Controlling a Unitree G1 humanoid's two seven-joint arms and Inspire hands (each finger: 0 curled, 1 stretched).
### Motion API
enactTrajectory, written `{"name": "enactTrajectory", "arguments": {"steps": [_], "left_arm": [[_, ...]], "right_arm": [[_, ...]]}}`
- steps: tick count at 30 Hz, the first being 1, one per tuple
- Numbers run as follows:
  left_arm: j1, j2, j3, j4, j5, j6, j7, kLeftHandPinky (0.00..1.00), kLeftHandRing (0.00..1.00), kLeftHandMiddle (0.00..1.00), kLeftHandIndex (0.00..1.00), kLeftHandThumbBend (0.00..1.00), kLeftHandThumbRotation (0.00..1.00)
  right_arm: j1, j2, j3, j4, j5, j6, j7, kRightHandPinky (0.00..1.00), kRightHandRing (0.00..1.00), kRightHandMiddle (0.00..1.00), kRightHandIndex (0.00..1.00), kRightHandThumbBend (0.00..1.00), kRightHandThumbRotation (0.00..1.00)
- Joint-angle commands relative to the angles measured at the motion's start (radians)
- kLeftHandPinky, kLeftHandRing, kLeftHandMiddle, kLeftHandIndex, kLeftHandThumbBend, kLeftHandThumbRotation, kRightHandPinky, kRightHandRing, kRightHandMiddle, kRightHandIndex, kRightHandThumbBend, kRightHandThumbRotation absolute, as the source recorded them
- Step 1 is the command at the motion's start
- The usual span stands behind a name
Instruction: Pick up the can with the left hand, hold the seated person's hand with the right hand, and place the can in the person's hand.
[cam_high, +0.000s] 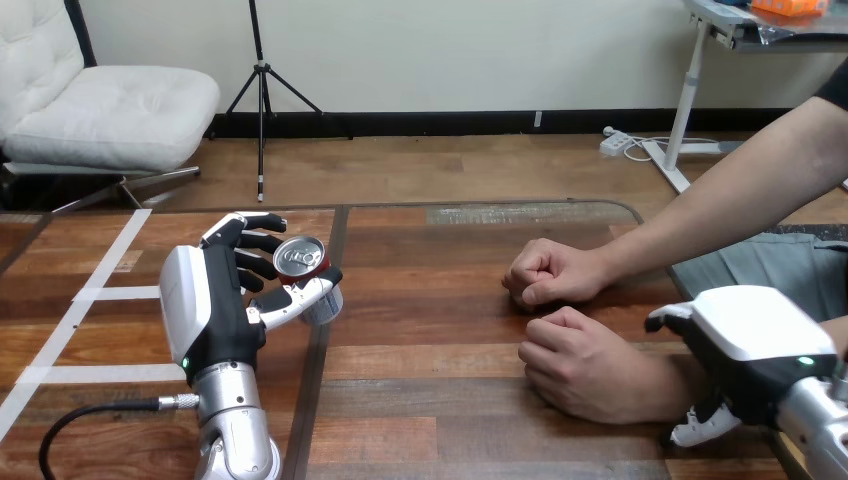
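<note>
Head view: the left hand (215, 310) is reaching forward over the left part of the wooden table (430, 330), with its white-shelled back turned to the view's left. It is holding the can (318, 296). The thumb (290, 303) is curling across the can's near side, and the fingers (255, 243) are bending round its far side, so the can is sitting clamped between them.

The can is staying close to upright, its long axis running nearly vertical. Its top is leaning a little toward the view's left, and the red-rimmed lid with the pull tab is facing up. The pale lower body is showing below the thumb. Whether the base is resting on the wood or is just clear of it cannot be told.

To the right of the table's middle, the person's two hands are lying as loose fists on the wood, well apart from the can. The person's farther hand (550, 272) is sitting just beyond the person's nearer hand (580, 368), and both arms are coming in from the view's right.

The right hand (745, 345) is hanging at the lower right, back up, directly over the forearm behind the nearer fist. It is not gripping that forearm.

White tape strips (100, 292) are lying on the table left of the left hand.
</note>
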Motion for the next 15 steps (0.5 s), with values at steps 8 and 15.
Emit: {"name": "enactTrajectory", "arguments": {"steps": [8,15], "left_arm": [[-0.040,0.008,0.006,-0.076,0.007,-0.031,0.007,0.41,0.44,0.49,0.57,0.70,0.00],[-0.034,0.011,0.007,-0.087,0.008,-0.042,0.008,0.41,0.44,0.49,0.57,0.70,0.00]], "right_arm": [[-0.149,-0.028,0.067,0.129,0.010,-0.018,-0.012,0.74,0.82,0.83,0.79,0.90,0.17],[-0.189,-0.024,0.097,0.186,0.024,-0.035,-0.006,0.70,0.79,0.81,0.77,0.88,0.17]]}}
